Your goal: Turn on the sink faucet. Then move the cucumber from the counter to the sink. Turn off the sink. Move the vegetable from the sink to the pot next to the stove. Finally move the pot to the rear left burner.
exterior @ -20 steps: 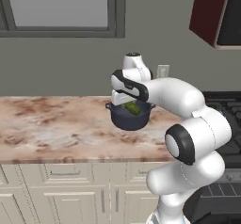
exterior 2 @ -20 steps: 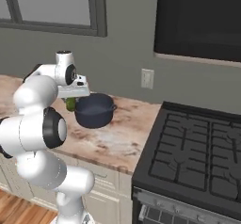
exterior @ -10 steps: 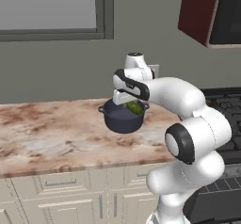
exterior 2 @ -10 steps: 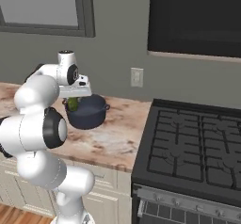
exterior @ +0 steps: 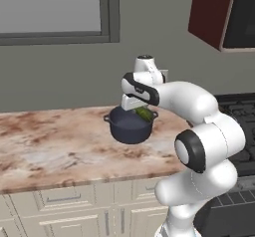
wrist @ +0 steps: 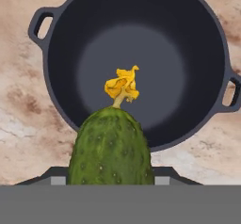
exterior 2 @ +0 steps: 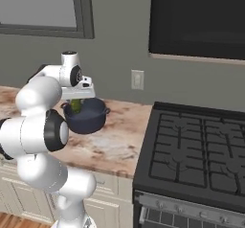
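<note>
One counter (exterior: 55, 146) is running along the grey wall, its marbled pinkish top sitting over cream cabinets (exterior: 74, 216). One black stove (exterior 2: 201, 150) is standing against the counter's right end, under a dark panel on the wall. One window (exterior: 55, 9) is showing above the counter, and one white outlet (exterior 2: 138, 80) is sitting on the wall near the stove. One dark pot (exterior: 130, 125) is resting on the counter toward its back edge, its inside bare. One cucumber (wrist: 111, 150) is hanging over the pot's near rim with its yellow tip pointing down at the pot. The gripper (exterior: 135, 110) is holding the cucumber between half-spread fingers, just above the pot.
</note>
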Controlling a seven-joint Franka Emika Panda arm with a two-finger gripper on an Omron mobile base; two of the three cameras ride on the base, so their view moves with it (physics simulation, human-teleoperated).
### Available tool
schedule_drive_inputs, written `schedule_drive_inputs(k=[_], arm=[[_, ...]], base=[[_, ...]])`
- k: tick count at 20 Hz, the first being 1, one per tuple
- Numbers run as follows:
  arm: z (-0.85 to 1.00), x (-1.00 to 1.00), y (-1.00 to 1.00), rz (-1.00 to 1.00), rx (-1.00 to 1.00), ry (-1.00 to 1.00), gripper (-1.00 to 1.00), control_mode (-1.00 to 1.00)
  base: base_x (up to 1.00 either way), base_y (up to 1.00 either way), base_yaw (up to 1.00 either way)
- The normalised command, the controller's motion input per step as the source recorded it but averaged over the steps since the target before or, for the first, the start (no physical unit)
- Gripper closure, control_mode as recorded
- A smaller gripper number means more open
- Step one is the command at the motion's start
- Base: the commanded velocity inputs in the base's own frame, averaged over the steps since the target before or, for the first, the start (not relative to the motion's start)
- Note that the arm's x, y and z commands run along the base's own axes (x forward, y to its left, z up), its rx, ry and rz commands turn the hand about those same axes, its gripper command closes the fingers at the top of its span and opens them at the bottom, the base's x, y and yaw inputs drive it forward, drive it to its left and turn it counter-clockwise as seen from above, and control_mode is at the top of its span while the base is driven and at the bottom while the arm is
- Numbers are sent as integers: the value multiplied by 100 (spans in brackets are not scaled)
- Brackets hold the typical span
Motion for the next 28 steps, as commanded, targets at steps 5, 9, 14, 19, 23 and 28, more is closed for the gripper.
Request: schedule_drive_inputs(k=[5, 9, 14, 19, 23, 28], arm=[[0, 0, 0, 0, 0, 0, 100, 100], [0, 0, 0, 0, 0, 0, 100, 100], [0, 0, 0, 0, 0, 0, 100, 100], [0, 0, 0, 0, 0, 0, 100, 100], [0, 0, 0, 0, 0, 0, 100, 100], [0, 0, 0, 0, 0, 0, 100, 100]], base=[[48, 0, 5], [20, -9, 2], [4, -25, 0], [0, -34, -3], [10, -17, -13], [14, -7, -15]])
